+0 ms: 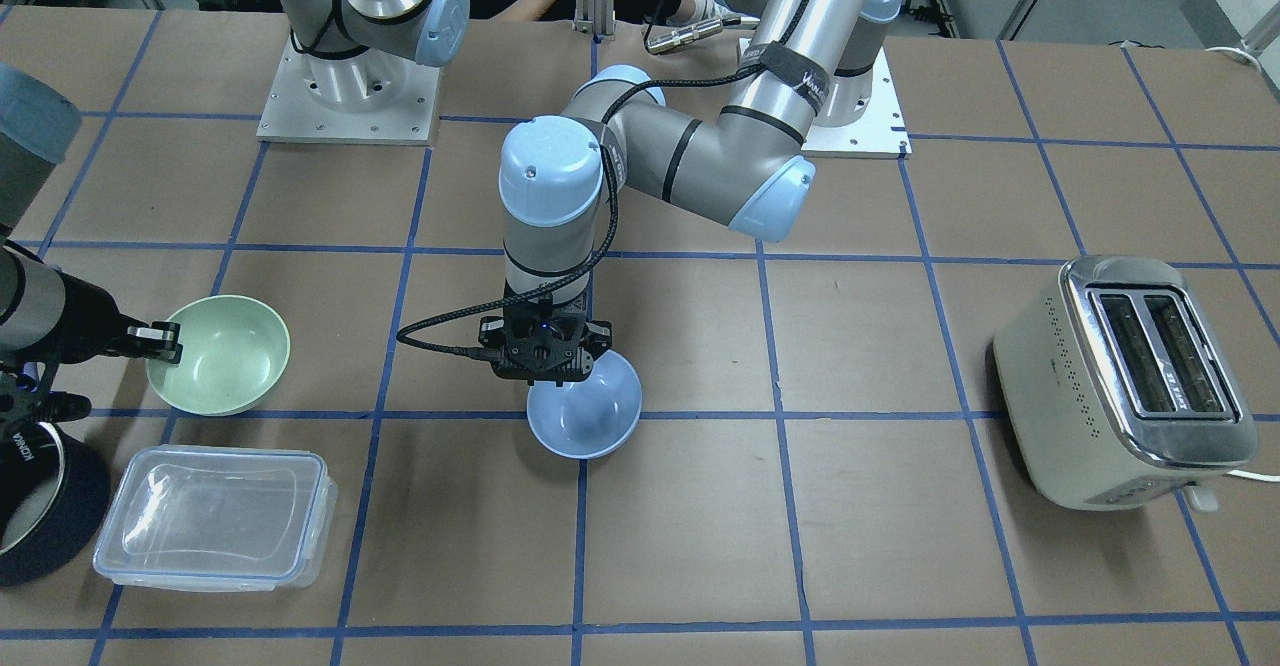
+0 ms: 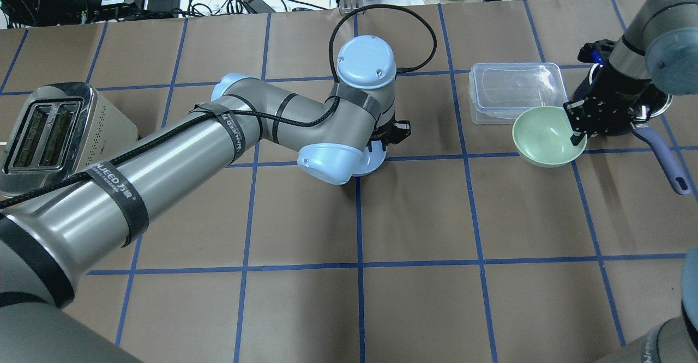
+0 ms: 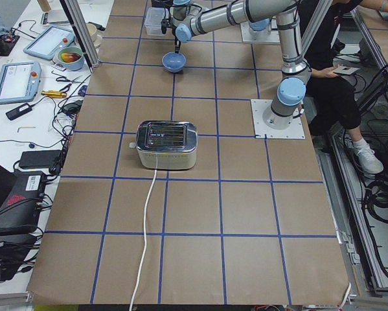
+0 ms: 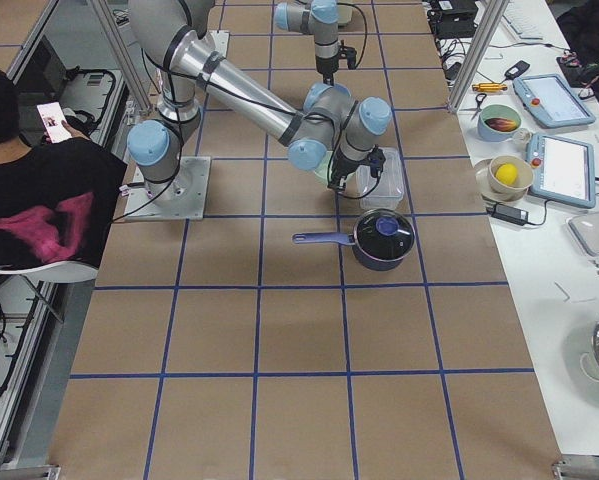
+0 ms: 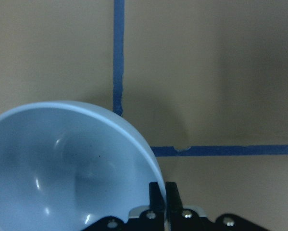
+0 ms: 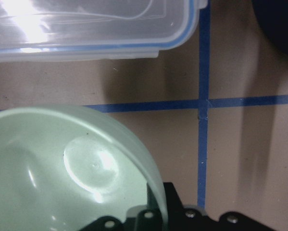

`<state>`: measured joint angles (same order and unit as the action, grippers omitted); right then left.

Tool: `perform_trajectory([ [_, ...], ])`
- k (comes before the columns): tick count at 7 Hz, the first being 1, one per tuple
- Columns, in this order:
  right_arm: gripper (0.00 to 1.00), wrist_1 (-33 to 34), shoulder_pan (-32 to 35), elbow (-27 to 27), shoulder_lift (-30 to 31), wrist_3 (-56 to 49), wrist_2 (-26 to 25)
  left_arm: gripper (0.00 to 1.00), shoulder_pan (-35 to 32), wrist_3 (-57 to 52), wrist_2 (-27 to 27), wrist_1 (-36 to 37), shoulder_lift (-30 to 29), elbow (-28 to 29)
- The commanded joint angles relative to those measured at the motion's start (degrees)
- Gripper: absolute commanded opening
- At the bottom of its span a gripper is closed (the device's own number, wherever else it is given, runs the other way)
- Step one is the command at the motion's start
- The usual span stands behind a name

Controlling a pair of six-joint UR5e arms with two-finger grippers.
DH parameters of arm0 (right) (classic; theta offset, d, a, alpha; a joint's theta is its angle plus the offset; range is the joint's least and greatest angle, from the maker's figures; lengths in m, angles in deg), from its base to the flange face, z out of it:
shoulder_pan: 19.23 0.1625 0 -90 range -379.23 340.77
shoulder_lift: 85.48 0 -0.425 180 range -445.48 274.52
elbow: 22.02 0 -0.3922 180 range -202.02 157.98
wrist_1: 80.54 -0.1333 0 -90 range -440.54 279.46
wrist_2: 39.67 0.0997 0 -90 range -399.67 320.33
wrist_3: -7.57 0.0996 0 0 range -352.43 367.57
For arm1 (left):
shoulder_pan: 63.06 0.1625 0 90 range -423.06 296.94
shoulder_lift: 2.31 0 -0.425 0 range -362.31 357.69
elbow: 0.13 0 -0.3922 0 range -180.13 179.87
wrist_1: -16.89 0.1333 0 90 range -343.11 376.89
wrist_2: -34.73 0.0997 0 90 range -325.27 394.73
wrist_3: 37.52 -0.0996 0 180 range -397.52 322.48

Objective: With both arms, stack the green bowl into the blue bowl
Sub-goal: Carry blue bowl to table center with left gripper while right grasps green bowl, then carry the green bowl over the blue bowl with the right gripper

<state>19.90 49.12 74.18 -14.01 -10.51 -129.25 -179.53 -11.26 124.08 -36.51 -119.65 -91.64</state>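
The pale blue bowl [image 1: 590, 416] is at the table's middle on a blue tape line. My left gripper [image 1: 548, 374] points down and is shut on its rim on the robot's side. The left wrist view shows the two fingers [image 5: 156, 195] pinching the blue bowl's rim [image 5: 62, 163]. The mint-green bowl [image 1: 225, 356] is on the robot's right side. My right gripper [image 1: 170, 341] is shut on its rim, and the right wrist view shows the same grip [image 6: 156, 199] on the green bowl [image 6: 62, 168]. The bowls are about two tiles apart.
A clear lidded plastic container [image 1: 215, 516] lies just beyond the green bowl. A dark saucepan [image 2: 627, 112] with a bluish handle [image 2: 662, 156] is under the right arm. A cream toaster [image 1: 1125, 376] stands far on the robot's left.
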Motion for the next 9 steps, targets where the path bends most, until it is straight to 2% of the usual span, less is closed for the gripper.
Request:
perform_trajectory([
  [1, 0.00, -1.7, 1.9, -1.4, 0.7, 0.6, 5.1, 1.00, 3.1, -6.2, -2.1, -11.5, 3.8, 4.6],
  [3, 0.00, -1.0, 10.8, -1.5, 2.1, 5.3, 6.1, 1.00, 16.7, -20.8, -2.0, -20.5, 11.0, 4.1],
  [5, 0.00, -0.1, 20.4, -1.5, 2.7, 15.2, 11.4, 1.00, 28.8, -32.6, -2.1, -31.7, 19.7, 3.8],
  [6, 0.00, 2.7, 25.1, -1.3, 2.1, 19.0, 12.1, 1.00, 33.7, -36.4, -2.1, -33.9, 23.7, 3.9],
  [7, 0.00, 6.0, 29.0, -1.0, 1.0, 22.8, 15.3, 1.00, 32.6, -31.8, -1.6, -34.7, 27.5, 3.8],
  [9, 0.00, 9.9, 32.1, -0.8, -2.4, 26.2, 16.4, 1.00, 27.0, -25.4, -1.2, -34.7, 30.1, 1.5],
])
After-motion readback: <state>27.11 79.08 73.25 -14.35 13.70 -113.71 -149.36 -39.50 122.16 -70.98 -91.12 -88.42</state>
